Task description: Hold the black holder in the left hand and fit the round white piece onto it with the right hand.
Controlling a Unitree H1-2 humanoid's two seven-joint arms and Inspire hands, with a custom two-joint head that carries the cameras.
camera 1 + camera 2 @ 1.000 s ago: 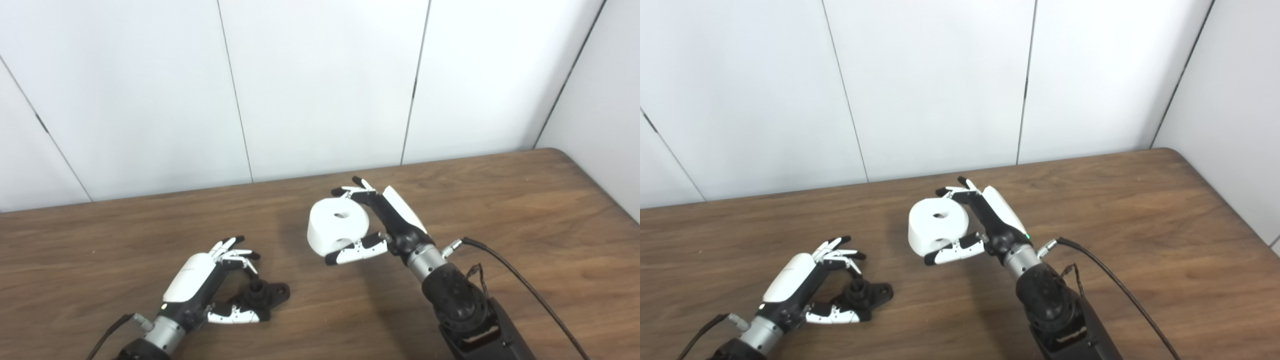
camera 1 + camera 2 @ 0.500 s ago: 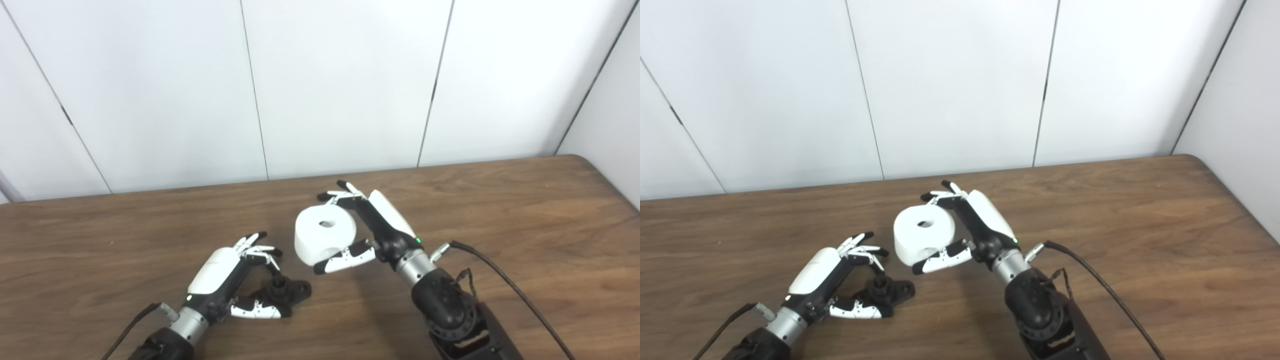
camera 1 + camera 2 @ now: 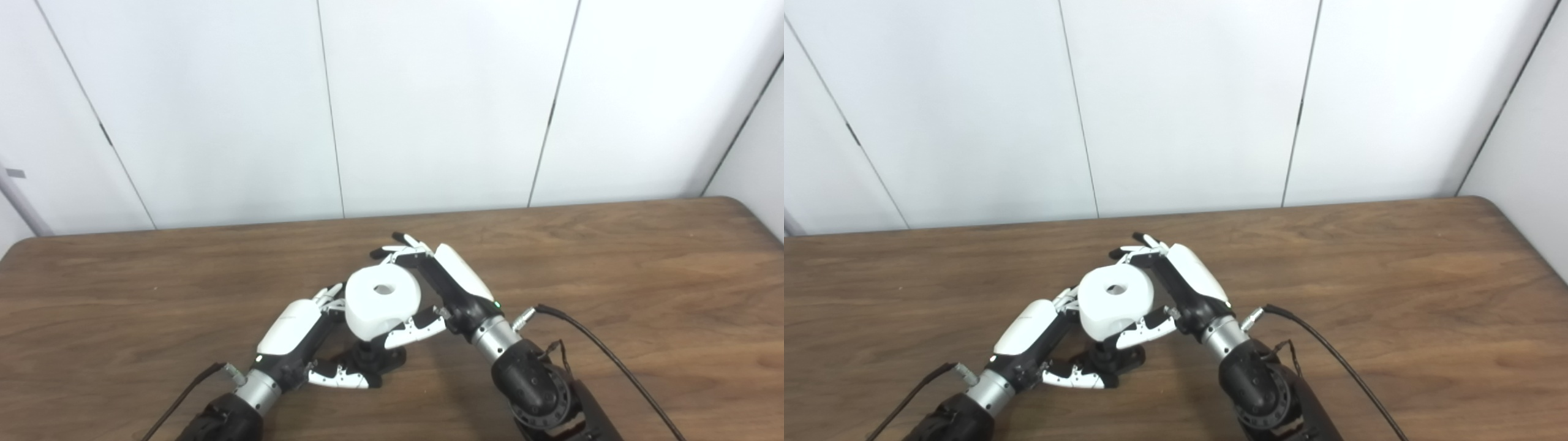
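- Left eye view, item one: my right hand (image 3: 444, 288), arm entering from the lower right. Fingers curled over the far side and thumb under the near side, clamped on the round white piece (image 3: 383, 301).
- Round white piece: thick disc with a round hole in its top face, hole facing up and a little toward the camera. Carried above the table (image 3: 643, 257), not resting on it. It sits directly over the post of the black holder (image 3: 373, 361) and hides the top of that post; whether the two are touching I cannot tell from either view.
- My left hand (image 3: 1029, 334): arm entering from the lower left, white back of the hand turned upward. Thumb lies along the near side of the black holder and the fingers reach round its far side, mostly hidden behind the white piece. It grips the holder.
- Black holder: small dark part, low, at or just above the table surface between my two hands. A short upright stub and a flat lobe to the right are visible below the white piece; finer detail is too dark to read.
- Relation of hands: my right thumb sits just above the holder and close beside my left fingertips; contact between the hands cannot be judged.
- Table: brown wood grain, rounded far-right corner.
- Cable (image 3: 606, 361): black, running from my right wrist off toward the lower right.
- Wall (image 3: 429, 104): white panels with dark vertical seams, behind the table.
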